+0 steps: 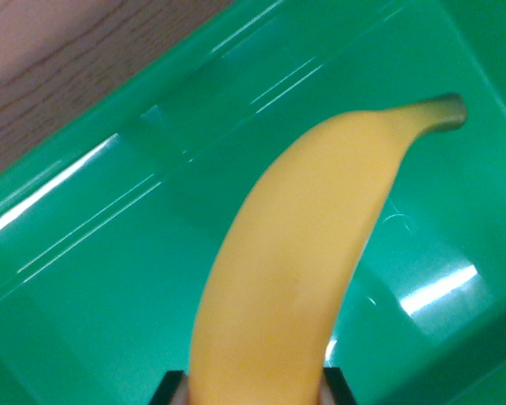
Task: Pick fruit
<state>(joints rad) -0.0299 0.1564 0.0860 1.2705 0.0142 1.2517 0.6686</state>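
Observation:
A yellow banana (295, 253) fills the middle of the wrist view, its dark stem tip pointing to the upper right. Its lower end sits between my gripper (253, 390), whose black fingertips (169, 387) show only at the bottom edge, pressed against both sides of the fruit. The gripper is shut on the banana. The fruit is over the inside of a green plastic bin (93, 278); whether it rests on the bin floor or hangs above it cannot be told.
The bin's rim (152, 80) runs diagonally across the upper left, and another wall rises at the right. Beyond the rim lies a brown wooden tabletop (59, 59).

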